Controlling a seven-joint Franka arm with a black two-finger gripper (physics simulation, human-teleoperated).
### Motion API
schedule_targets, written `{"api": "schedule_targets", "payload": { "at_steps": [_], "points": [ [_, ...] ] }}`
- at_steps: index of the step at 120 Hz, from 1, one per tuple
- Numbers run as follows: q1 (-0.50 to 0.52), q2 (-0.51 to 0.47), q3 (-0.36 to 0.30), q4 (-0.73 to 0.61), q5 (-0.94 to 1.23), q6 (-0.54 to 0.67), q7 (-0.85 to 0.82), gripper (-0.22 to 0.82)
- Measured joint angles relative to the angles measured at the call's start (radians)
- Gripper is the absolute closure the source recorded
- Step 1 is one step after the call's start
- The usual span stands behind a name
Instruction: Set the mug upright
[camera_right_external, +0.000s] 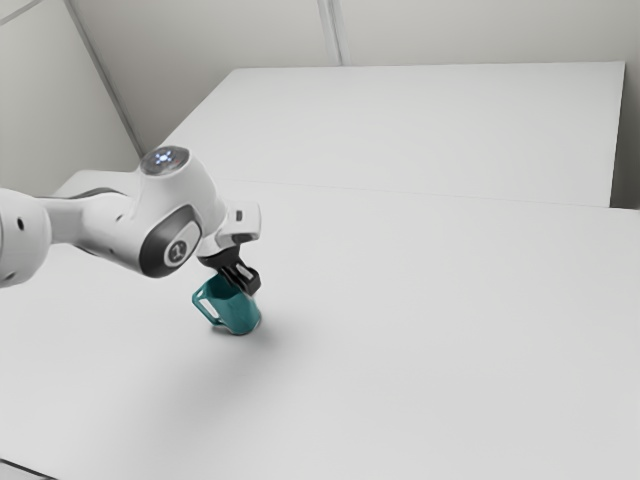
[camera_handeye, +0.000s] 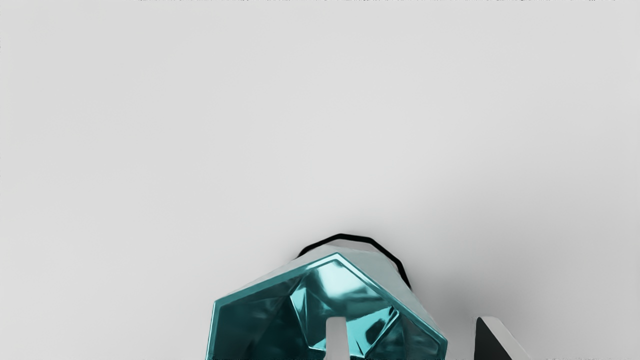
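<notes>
The black gripper (camera_right_external: 248, 287) is at the mouth of the teal mug (camera_right_external: 238, 313), in the exterior view. The mug's opening faces up toward the hand, its handle is on the exterior view's left, and its body looks slightly tilted; whether its base lies flat cannot be told. In the wrist view the gripper (camera_handeye: 407, 337) is open, with one finger over the opening of the mug (camera_handeye: 340, 282) and the other outside its wall. The mug's wall stands between them, with a gap showing beside the outer finger.
The white table (camera_right_external: 440, 330) extends around the mug and toward the exterior view's right. Behind it is another white surface (camera_right_external: 420, 125), with pale walls beyond. A dark thin line crosses the exterior view's lower left corner.
</notes>
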Motion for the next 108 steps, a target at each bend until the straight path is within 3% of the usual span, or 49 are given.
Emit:
{"api": "schedule_targets", "payload": {
  "at_steps": [23,40,59,85,108],
  "points": [
    [0.003,-0.048,-0.024,0.004,-0.001,-0.04,-0.008,0.41],
    [0.006,-0.047,-0.039,0.079,-0.001,-0.086,-0.016,0.39],
    [0.019,0.043,-0.039,0.327,-0.019,-0.23,-0.029,0.3],
    [0.043,0.269,-0.023,0.737,-0.082,-0.532,-0.067,0.12],
    [0.066,0.326,0.002,0.878,-0.104,-0.737,-0.116,0.05]
  ]
}}
